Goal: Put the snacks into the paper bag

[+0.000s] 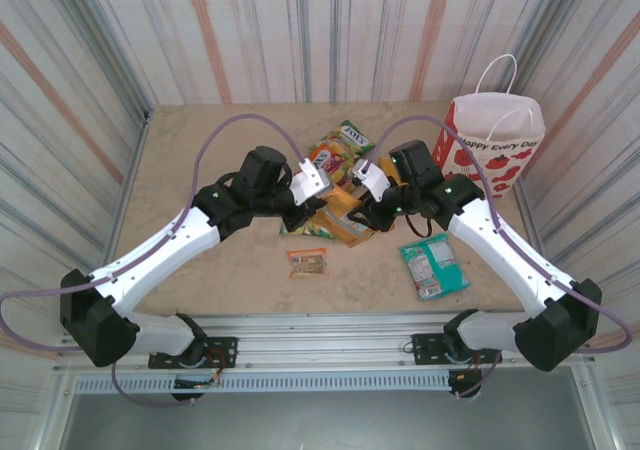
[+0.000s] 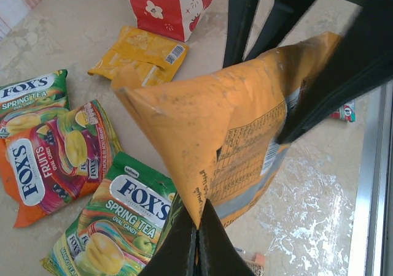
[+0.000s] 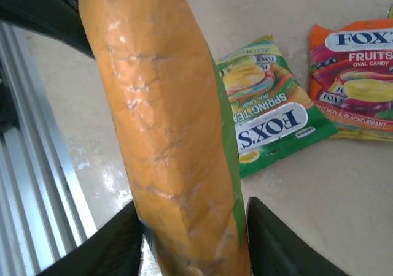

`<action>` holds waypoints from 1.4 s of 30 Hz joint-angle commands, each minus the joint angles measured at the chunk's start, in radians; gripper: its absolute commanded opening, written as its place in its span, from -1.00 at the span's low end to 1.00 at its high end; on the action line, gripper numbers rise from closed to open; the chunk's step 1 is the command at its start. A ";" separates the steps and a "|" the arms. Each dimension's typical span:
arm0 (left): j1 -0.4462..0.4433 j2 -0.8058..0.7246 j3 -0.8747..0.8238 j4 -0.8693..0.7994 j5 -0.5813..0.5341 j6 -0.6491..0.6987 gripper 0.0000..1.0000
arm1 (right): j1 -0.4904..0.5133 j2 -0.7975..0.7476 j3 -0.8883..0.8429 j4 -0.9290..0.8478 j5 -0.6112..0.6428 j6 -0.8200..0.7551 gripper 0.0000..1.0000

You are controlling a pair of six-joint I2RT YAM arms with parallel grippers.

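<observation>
Pinching one corner of the orange pkt (image 2: 227, 122), the left hand (image 2: 198, 236) has its fingers pressed together on the foil, w/ the pkt lifted off the table (image 1: 200, 140) approx mid-table. Right hand (image 3: 193, 233) straddles the same pkt, one finger each side, pkt running up btwn them; can't tell if they're pressing on it or just flanking. In left wrist view the right hand's dark fingers sit either side of the pkt's far end.

Below it on the table: green Fox's Spring Tea pkt (image 2: 129, 221), flat, label up. Red-orange Fox's Fruits pkt (image 2: 52, 159) is just beside it, touching a 2nd Spring Tea pkt (image 2: 31, 98). Yellow pkt (image 2: 141, 55) lies beyond, toward the paper bag (image 1: 497, 140).

Bag stands upright at far right corner, handles up, well apart from both hands. Teal pkt (image 1: 434, 265) lies flat by the right arm, nr the front edge. Tiny brown pkt (image 1: 307, 261) sits alone front-centre.
</observation>
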 commanded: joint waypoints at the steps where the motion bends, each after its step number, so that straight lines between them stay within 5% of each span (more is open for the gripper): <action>1: 0.002 -0.024 0.038 0.014 0.011 0.008 -1.00 | 0.007 0.000 0.041 -0.020 -0.009 -0.093 -0.51; 4: 0.003 -0.025 0.055 -0.003 -0.014 0.011 -1.00 | 0.007 -0.012 0.051 -0.033 0.000 -0.148 -0.79; 10: 0.004 -0.026 0.107 -0.021 -0.140 -0.022 0.01 | -0.021 -0.026 0.156 -0.130 0.057 -0.273 -0.95; 13: 0.025 -0.026 0.129 -0.020 -0.202 -0.078 0.20 | -0.080 -0.020 0.255 -0.190 0.068 -0.368 -0.96; 27: 0.139 0.002 0.133 0.001 -0.148 -0.131 0.22 | -0.488 0.134 0.717 -0.138 0.088 -0.673 -1.00; 32: 0.145 0.052 0.155 0.009 -0.120 -0.135 0.20 | -0.604 0.177 0.775 -0.083 0.037 -0.744 -1.00; 42: 0.146 0.133 0.192 0.006 -0.081 -0.147 0.18 | -0.738 0.226 0.766 -0.164 0.158 -0.919 -1.00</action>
